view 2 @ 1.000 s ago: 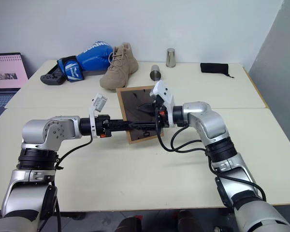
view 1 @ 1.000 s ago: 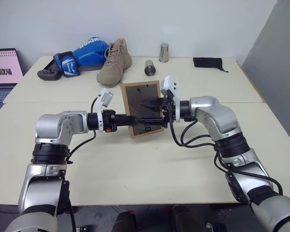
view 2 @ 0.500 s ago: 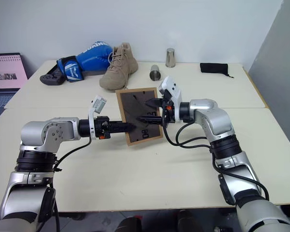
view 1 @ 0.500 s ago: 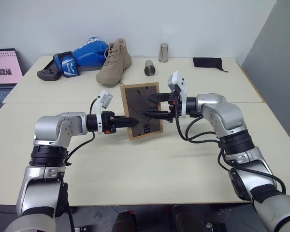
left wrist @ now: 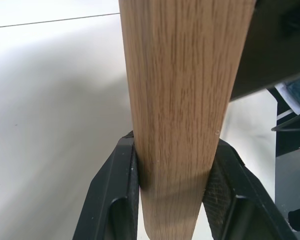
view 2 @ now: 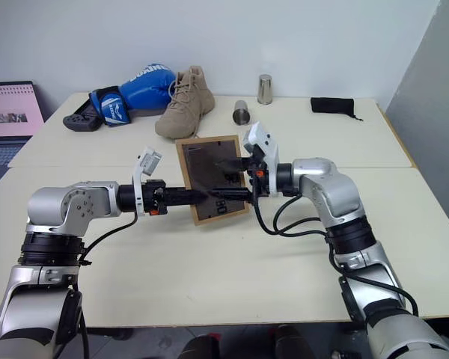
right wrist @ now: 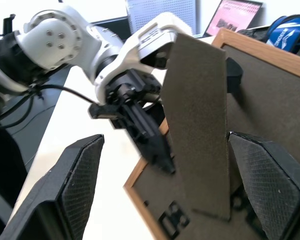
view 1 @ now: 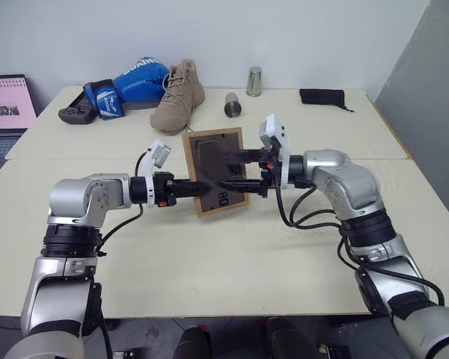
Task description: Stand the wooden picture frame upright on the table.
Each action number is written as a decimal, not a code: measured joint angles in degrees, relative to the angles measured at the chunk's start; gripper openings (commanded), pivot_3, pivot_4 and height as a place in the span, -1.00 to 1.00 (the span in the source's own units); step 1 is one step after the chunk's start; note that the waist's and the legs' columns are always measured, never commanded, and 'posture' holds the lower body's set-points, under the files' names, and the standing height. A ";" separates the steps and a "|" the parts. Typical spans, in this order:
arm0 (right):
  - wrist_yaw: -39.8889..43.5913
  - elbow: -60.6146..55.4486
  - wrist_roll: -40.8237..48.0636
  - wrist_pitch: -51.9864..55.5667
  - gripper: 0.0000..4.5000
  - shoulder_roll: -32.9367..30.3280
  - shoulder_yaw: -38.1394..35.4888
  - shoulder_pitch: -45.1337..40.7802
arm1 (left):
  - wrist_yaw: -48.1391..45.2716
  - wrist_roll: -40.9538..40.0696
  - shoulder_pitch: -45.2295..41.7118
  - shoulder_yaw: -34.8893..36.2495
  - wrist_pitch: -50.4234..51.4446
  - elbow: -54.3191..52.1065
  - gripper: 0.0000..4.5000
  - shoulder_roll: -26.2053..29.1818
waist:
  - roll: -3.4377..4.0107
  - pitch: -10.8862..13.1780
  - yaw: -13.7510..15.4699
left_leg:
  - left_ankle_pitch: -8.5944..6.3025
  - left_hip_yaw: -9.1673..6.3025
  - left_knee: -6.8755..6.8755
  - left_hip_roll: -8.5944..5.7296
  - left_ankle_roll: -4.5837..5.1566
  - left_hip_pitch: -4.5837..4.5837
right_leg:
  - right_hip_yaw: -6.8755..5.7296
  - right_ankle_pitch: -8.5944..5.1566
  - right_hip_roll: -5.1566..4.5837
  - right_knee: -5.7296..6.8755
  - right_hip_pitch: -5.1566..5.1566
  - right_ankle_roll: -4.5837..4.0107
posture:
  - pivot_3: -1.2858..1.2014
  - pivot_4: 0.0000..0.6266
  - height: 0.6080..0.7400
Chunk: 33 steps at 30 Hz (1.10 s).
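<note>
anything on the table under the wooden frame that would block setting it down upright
Nothing visible does. The light-wood picture frame with the dark grey back is pinched by the left gripper, and the pale cream table under and around it is bare. The tan boot and metal cup lie farther back.

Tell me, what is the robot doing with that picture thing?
It is trying to stand up the wooden picture frame. Its left hand pinches the frame's wooden edge and holds it above the table, dark back facing us. Its right hand is open, its fingers on either side of the fold-out stand on the back. The frame is not standing yet.
</note>
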 measured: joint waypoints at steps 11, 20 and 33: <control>4.29 -0.84 2.47 1.37 0.88 -6.08 -0.15 1.98 | 0.16 -0.11 0.00 -0.38 0.11 0.04 -0.42 -0.06 | 0.00 0.00 0.00 | 0.00 0.00 -0.01 0.00 0.00 0.00 | 0.01 0.00 0.01 -0.02 0.00 0.00 | 0.03 -0.52 1.00; 5.56 8.99 -10.06 -28.34 0.88 -16.79 0.18 7.50 | 1.43 -10.49 -1.53 2.72 24.04 1.91 -0.42 -0.01 | -0.02 0.01 -0.11 | -0.01 0.01 -0.01 -0.02 0.02 -0.03 | 0.03 -0.06 0.02 -0.09 0.00 0.10 | 0.03 -0.52 1.00; -13.55 34.47 -34.25 -104.58 0.88 -11.66 2.15 2.06 | 12.75 -43.51 -2.50 -8.28 30.41 13.22 -0.42 6.42 | -0.02 0.02 -0.40 | 0.02 0.01 0.02 -0.01 -0.03 0.09 | 0.12 -0.06 -0.03 0.07 0.00 0.08 | 0.03 -0.52 1.00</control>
